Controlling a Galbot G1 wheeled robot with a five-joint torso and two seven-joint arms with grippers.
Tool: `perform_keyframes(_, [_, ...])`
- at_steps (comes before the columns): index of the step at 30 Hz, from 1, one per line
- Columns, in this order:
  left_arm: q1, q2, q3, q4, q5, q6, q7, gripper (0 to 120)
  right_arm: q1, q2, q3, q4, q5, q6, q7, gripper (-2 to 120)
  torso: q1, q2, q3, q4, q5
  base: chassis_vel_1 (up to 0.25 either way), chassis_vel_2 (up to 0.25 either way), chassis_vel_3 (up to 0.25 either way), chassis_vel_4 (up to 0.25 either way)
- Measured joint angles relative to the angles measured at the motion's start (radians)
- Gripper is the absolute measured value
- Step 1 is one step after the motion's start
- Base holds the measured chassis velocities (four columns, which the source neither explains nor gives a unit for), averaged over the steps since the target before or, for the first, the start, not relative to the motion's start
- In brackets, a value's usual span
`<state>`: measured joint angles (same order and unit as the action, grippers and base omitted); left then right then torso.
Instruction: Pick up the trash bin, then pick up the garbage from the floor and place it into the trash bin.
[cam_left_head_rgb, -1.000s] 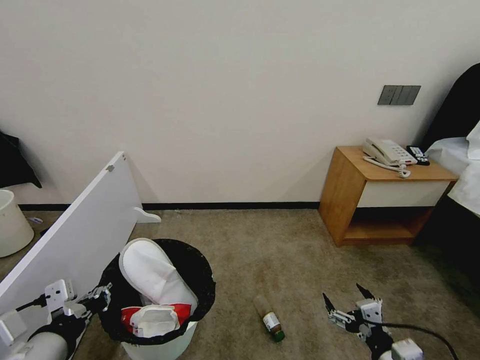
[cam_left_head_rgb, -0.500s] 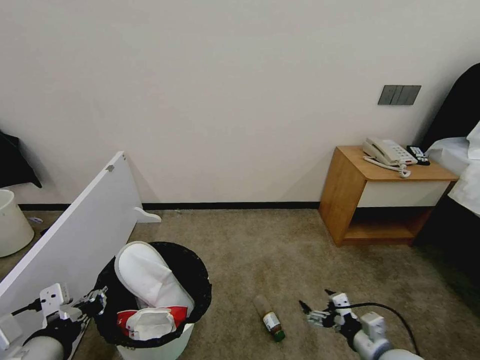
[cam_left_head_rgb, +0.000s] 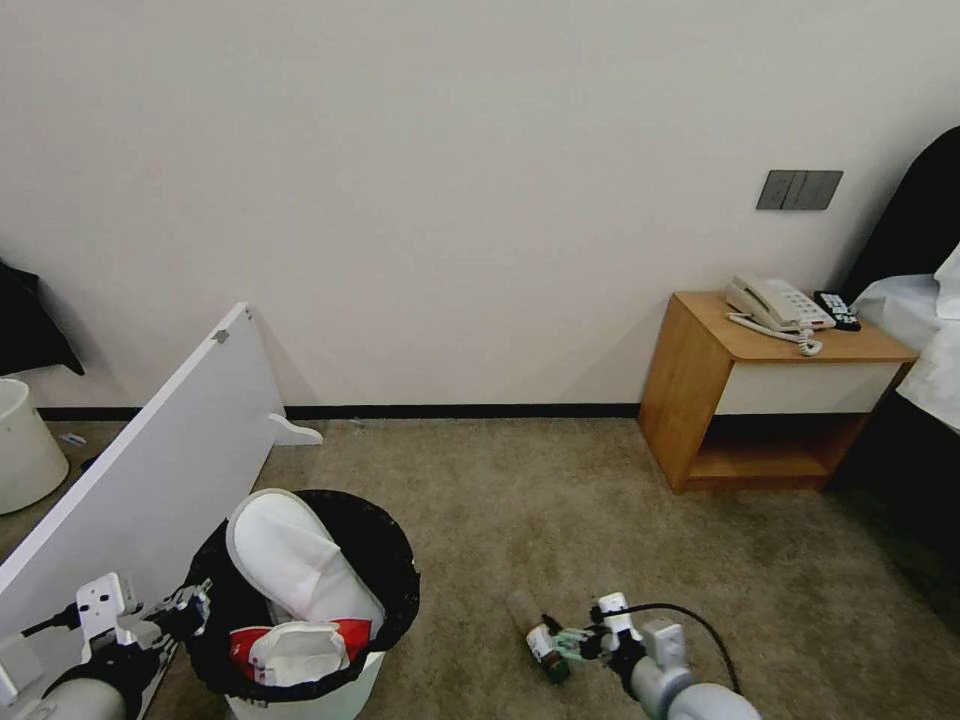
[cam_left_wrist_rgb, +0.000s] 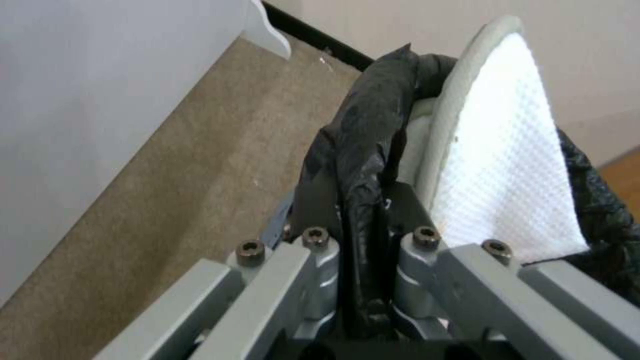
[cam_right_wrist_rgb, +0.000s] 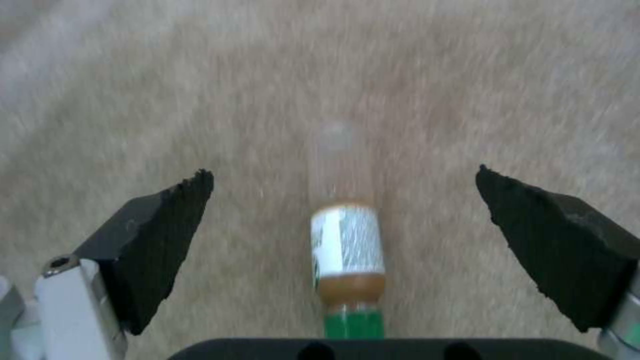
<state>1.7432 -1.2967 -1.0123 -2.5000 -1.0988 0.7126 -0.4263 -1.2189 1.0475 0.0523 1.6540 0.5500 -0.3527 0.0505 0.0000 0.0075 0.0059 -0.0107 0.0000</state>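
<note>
Bottle (cam_left_head_rgb: 538, 637), green-capped, lay on the carpet (cam_left_head_rgb: 560, 510) beside the trash bin (cam_left_head_rgb: 300, 610), right gripper (cam_left_head_rgb: 566, 643) at it. Left gripper (cam_left_wrist_rgb: 363, 240) was clamped on the bin's black-lined rim. Right wrist view showed wide-open jaws straddling the bottle; pickup step, closing judged next.

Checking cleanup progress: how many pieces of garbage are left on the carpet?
1: the green-capped bottle lies on the carpet right of the trash bin, between the right gripper fingers. The white board may hide others.

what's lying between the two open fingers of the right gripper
The small green-capped bottle, lying on the carpet midway between the right gripper's fingers, touching neither; the right wrist view shows it.
</note>
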Motion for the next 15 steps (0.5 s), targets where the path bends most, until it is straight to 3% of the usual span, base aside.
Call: perform_keyframes(15, [0.001,0.004,-0.001,0.000,-0.002,0.000,0.000,5,0.049,0.020,-0.014,-0.078,-0.053,-0.090,0.018,100,0.000,0.000,0.000,-0.0001,0.0000,0.000,0.000,0.000,0.000])
